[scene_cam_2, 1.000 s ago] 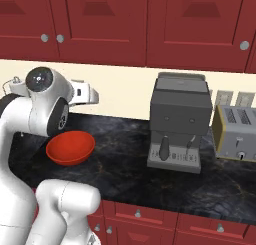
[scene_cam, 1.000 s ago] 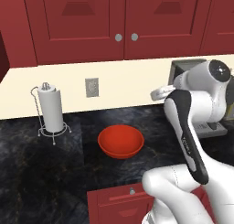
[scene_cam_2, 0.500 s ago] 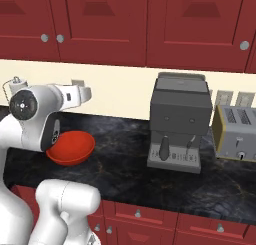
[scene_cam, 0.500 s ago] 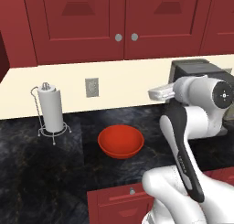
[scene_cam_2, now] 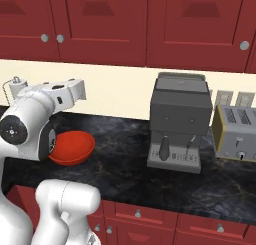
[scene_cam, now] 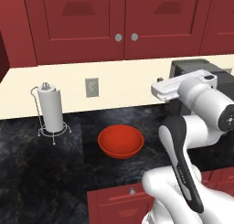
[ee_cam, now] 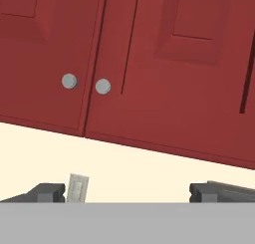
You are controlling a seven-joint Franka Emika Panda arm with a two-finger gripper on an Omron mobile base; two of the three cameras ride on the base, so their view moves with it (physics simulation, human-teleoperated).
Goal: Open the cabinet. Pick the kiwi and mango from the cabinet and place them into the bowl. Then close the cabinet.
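Observation:
The cabinet (scene_cam: 123, 22) is a dark red wall unit with both doors shut and two round silver knobs side by side at the centre seam. In the hand view the cabinet (ee_cam: 129, 63) fills the upper part, and the knobs sit left of centre. My gripper (ee_cam: 132, 193) is open, its two dark fingertips (ee_cam: 50, 192) wide apart with nothing between them. It hovers above the counter, below the cabinet and aimed at the wall, to the right of the bowl (scene_cam: 120, 141). From the right, the gripper (scene_cam_2: 80, 89) is above the orange-red bowl (scene_cam_2: 72, 146). The kiwi and mango are out of view.
A paper-towel stand (scene_cam: 51, 109) is at the left of the black counter, with a wall outlet (scene_cam: 92, 87) beside it. A grey coffee machine (scene_cam_2: 178, 124) and a toaster (scene_cam_2: 235, 134) stand to the right. A red drawer (scene_cam: 123, 195) sits below the counter edge.
The arm's large wrist joint has swung downward while the hand stayed near the same spot, pointing at the wall. The gripper stays open.

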